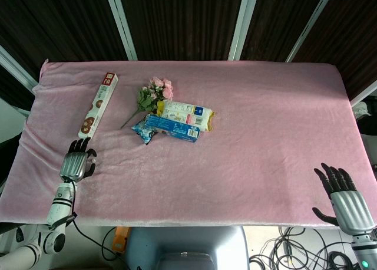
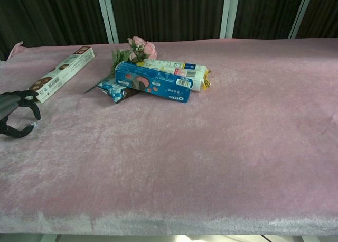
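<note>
In the head view a pink cloth [image 1: 247, 158] covers the table. The left hand [image 1: 76, 161] hovers near the left edge with a small whitish object held between finger and thumb, its fingertips just short of the near end of a long white biscuit box [image 1: 99, 104], which lies lengthwise running away from the hand toward the far side. To the right of the box lies a small bunch of pink flowers [image 1: 154, 95], and just beside it a blue Oreo box [image 1: 172, 128] rests partly over a white packet [image 1: 185, 114] and a small blue pouch [image 1: 143, 130]. The right hand [image 1: 344, 200] sits at the near right corner, well apart from everything, fingers spread and empty. In the chest view the left hand [image 2: 17, 115] shows at the left edge, its dark fingers curved, holding a small whitish object at the tips, close to the biscuit box [image 2: 64, 73] without clearly touching it. The Oreo box [image 2: 153, 82] lies in front of the white packet [image 2: 179, 70], the flowers [image 2: 134, 49] behind them. The right hand does not show in this view.
</note>
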Controlling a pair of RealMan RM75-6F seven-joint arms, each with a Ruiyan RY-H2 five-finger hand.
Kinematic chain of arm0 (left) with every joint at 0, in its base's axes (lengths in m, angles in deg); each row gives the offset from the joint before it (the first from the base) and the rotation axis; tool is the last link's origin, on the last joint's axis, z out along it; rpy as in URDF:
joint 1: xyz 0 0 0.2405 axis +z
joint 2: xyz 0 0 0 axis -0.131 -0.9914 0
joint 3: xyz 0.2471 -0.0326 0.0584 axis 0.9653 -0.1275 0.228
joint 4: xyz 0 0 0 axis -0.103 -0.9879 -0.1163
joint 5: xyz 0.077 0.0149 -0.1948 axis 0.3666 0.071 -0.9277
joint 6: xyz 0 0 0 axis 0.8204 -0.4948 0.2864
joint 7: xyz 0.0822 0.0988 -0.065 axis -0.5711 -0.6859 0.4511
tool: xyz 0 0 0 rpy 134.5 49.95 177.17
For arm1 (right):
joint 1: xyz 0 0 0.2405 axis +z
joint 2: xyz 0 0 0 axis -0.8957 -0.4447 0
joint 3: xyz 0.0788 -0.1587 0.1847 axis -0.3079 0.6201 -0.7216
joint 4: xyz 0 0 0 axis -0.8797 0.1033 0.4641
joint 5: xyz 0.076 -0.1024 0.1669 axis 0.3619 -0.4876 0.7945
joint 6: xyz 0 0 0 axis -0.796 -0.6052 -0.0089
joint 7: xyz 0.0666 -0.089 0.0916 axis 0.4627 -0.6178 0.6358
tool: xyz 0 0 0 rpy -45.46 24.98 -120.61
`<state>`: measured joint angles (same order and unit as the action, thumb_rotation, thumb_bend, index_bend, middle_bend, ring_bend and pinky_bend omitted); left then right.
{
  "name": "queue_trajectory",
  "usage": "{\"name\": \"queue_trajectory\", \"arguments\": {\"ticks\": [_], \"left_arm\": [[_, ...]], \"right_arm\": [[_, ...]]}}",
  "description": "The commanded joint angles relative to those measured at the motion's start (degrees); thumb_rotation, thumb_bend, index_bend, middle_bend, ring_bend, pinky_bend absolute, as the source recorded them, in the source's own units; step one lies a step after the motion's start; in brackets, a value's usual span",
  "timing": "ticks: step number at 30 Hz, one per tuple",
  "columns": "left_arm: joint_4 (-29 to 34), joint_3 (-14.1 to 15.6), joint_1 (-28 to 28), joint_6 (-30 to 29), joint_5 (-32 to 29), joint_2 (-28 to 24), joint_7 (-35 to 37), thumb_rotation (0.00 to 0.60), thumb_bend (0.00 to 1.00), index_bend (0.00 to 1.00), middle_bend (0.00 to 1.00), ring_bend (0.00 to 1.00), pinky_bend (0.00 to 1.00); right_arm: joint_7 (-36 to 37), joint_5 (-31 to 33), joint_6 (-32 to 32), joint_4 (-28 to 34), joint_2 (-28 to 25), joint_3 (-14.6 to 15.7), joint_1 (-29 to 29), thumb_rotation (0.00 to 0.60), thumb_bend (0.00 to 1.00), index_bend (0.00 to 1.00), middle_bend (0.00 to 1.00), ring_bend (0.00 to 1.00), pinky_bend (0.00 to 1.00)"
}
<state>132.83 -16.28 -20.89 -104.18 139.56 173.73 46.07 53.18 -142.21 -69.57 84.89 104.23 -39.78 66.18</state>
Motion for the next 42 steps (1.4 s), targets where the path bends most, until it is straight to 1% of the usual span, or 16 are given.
{"name": "queue_trajectory", "arguments": {"ticks": [1,14,18,20,22,25,27,29,31,33,34,36,38,40,41,42], "left_arm": [[-0.28,-0.04,-0.08,0.17,-0.12,0.13,0.06,0.6,0.42,0.44,0.05,0.02,0.07],[-2.78,-0.15,-0.54,0.75,-0.21,1.34,1.41,0.6,0.42,0.54,0.08,0.03,0.07],[-2.5,-0.12,-0.58,-0.34,0.45,1.35,1.63,0.6,0.42,0.58,0.1,0.05,0.07],[-1.29,0.0,-0.25,-1.66,1.03,0.73,1.55,0.6,0.42,0.59,0.1,0.05,0.07],[1.2,0.09,0.43,-3.9,1.86,-0.52,1.55,0.6,0.42,0.6,0.11,0.05,0.08],[8.25,0.53,2.18,-9.48,4.32,-4.02,1.24,0.6,0.42,0.59,0.11,0.05,0.08],[14.55,1.23,3.32,-12.97,6.39,-7.02,-0.17,0.6,0.42,0.58,0.11,0.04,0.08],[20.24,2.15,4.03,-14.61,7.79,-9.56,-2.84,0.6,0.42,0.57,0.11,0.04,0.08],[24.25,2.87,4.29,-15.51,8.76,-10.94,-5.96,0.6,0.42,0.56,0.11,0.03,0.07],[26.28,3.28,4.33,-15.69,9.04,-11.28,-8.4,0.6,0.42,0.55,0.11,0.03,0.07],[27.0,3.39,4.29,-15.49,8.89,-11.33,-9.33,0.6,0.41,0.54,0.11,0.03,0.07],[28.36,3.56,4.14,-14.43,8.01,-11.5,-11.07,0.6,0.41,0.47,0.1,0.02,0.06],[28.96,3.74,4.0,-13.7,7.55,-11.73,-12.13,0.6,0.41,0.36,0.09,0.01,0.05],[29.14,3.73,3.99,-13.58,7.36,-11.78,-12.51,0.6,0.41,0.29,0.08,0.0,0.05],[29.18,3.74,3.98,-13.54,7.28,-11.78,-12.75,0.6,0.41,0.23,0.08,0.0,0.05],[29.22,3.79,3.95,-13.5,7.17,-11.76,-13.56,0.6,0.41,0.2,0.07,0.0,0.04]], "right_arm": [[-0.07,-0.05,-0.01,0.07,-0.02,0.03,-0.02,0.6,0.3,0.0,0.0,0.0,0.0],[-0.05,0.16,-0.23,-0.02,-0.06,-0.12,-0.22,0.6,0.29,0.0,0.0,0.0,0.0],[0.2,0.05,-0.57,-0.09,-0.18,-0.09,-0.4,0.6,0.29,0.0,0.0,0.0,0.0],[0.41,0.09,-0.75,-0.13,-0.29,-0.14,-0.49,0.6,0.3,0.0,0.0,0.0,0.0],[0.6,0.03,-0.87,-0.2,-0.36,-0.13,-0.55,0.6,0.29,0.0,0.0,0.0,0.0],[0.53,0.06,-0.57,-0.31,-0.24,-0.12,-0.43,0.6,0.3,0.0,0.0,0.0,0.0],[0.22,0.02,-0.18,-0.26,-0.11,-0.09,-0.24,0.6,0.3,0.0,0.0,0.0,0.0],[-0.18,-0.17,0.11,-0.13,0.03,0.06,-0.13,0.6,0.3,0.0,0.0,0.0,0.0],[-0.62,-0.52,0.45,-0.04,0.23,0.26,0.03,0.6,0.3,0.0,0.0,0.0,0.0],[-0.86,-0.84,0.56,0.07,0.32,0.38,0.12,0.6,0.3,0.0,0.0,0.0,0.0],[-0.91,-1.02,0.53,0.14,0.31,0.46,0.13,0.6,0.3,0.0,0.0,0.0,0.0],[-0.67,-1.54,0.28,0.14,0.33,0.58,0.12,0.6,0.3,0.0,0.0,0.0,0.0],[-0.35,-1.79,0.15,-0.02,0.37,0.58,0.17,0.6,0.3,0.0,0.0,0.0,0.0],[-0.26,-1.81,0.14,-0.08,0.37,0.58,0.18,0.6,0.3,0.0,0.0,0.0,0.0],[-0.21,-1.81,0.14,-0.1,0.37,0.57,0.19,0.6,0.3,0.0,0.0,0.0,0.0],[-0.05,-1.8,0.14,-0.15,0.32,0.57,0.19,0.6,0.3,0.0,0.0,0.0,0.0]]}}
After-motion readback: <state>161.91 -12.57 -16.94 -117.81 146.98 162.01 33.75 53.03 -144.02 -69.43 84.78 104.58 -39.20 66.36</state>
